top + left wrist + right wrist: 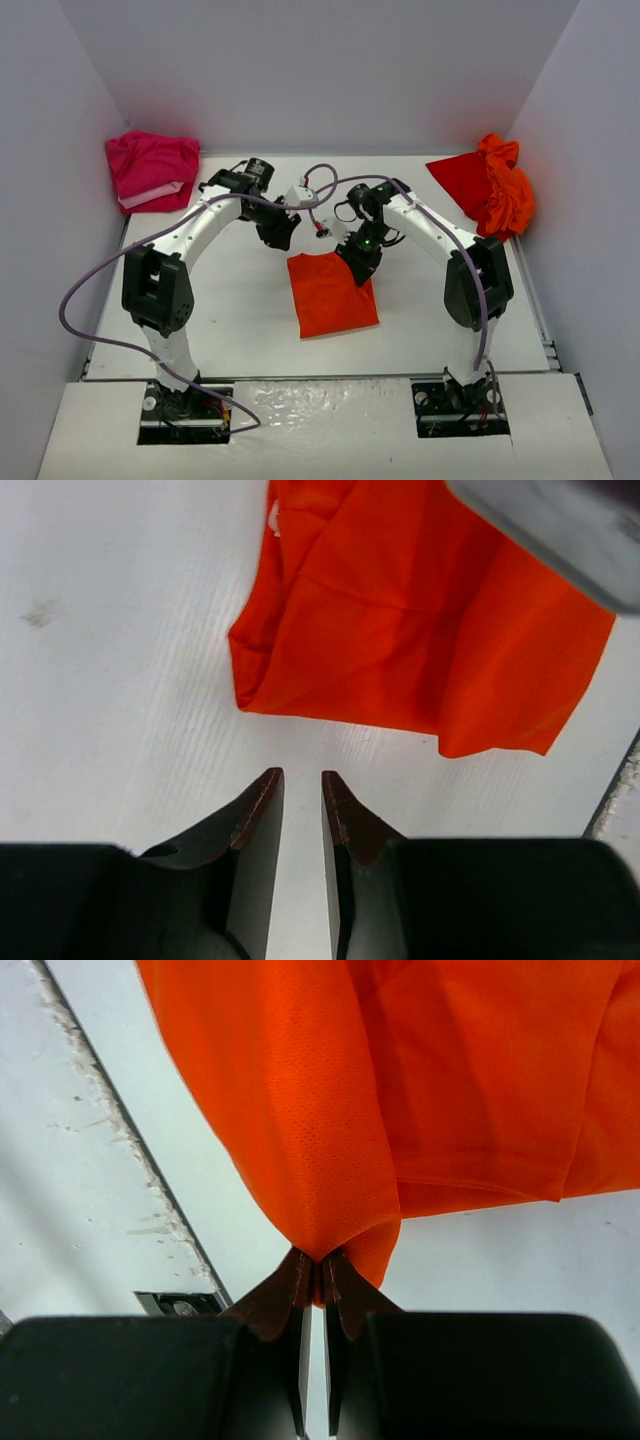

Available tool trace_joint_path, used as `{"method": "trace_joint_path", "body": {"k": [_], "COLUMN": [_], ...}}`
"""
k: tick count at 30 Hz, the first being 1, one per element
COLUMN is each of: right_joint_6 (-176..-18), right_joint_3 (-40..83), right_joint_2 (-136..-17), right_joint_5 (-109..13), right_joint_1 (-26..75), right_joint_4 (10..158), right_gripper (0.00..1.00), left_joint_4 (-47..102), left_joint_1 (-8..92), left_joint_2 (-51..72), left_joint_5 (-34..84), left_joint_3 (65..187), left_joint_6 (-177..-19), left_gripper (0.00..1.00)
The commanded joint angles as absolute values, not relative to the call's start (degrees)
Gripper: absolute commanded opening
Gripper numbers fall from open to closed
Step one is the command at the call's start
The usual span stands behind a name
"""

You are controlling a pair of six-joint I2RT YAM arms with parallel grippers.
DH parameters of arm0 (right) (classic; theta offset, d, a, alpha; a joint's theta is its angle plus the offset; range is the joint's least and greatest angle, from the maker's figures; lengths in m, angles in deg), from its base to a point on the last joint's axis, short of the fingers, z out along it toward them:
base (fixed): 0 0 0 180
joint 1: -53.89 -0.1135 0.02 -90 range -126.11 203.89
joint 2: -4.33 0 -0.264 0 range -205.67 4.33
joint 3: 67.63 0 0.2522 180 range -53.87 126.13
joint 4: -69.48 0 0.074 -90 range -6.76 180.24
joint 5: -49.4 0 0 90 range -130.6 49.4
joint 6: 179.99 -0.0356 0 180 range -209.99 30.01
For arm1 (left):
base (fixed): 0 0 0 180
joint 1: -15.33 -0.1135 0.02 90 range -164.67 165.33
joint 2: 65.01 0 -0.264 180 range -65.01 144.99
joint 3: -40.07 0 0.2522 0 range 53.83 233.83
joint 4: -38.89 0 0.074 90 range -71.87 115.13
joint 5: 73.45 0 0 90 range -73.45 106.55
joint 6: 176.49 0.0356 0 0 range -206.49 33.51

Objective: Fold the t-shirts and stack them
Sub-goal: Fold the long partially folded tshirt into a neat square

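A folded orange t-shirt [330, 292] lies on the white table in the middle of the top view, its far right corner lifted. My right gripper [358, 262] is shut on that corner; in the right wrist view the fabric [420, 1080] hangs bunched from the pinched fingertips [322, 1258]. My left gripper [283, 237] hovers just beyond the shirt's far left corner, apart from it. In the left wrist view its jaws [302, 775] stand slightly open over bare table with nothing between them, and the shirt [400, 620] lies ahead.
A folded pink shirt [150, 170] sits at the far left corner. A crumpled pile of red and orange shirts [490, 185] lies at the far right. White walls close in the table on three sides.
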State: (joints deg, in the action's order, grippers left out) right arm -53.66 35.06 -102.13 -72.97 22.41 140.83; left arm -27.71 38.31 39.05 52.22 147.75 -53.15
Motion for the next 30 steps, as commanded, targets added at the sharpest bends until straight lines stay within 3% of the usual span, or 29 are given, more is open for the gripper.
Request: {"method": "trace_joint_path", "body": {"k": [1,6,11,30], "right_joint_6": [-51.99,-51.94,-52.06,-52.15], "right_joint_3": [36.75,36.38,36.01,35.16], "right_joint_2": [-103.52,-105.05,-106.01,-105.94], "right_joint_5": [-78.22,-78.54,-79.69,-81.38], "right_joint_1": [25.47,25.85,25.94,26.03], "right_joint_4": [135.95,134.54,133.66,133.13], "right_gripper": [0.00,0.00,0.00,0.00], "left_joint_4": [-43.34,-52.88,-54.37,-46.45], "left_joint_1": [38.97,39.41,40.27,45.02], "left_joint_2": [43.07,45.45,46.04,52.17], "left_joint_5": [59.46,66.62,69.17,63.12], "left_joint_3": [148.66,150.61,150.64,149.51], "left_joint_6": [-45.91,-39.22,-37.69,-42.31], "left_gripper": [0.27,0.39,0.44,0.46]}}
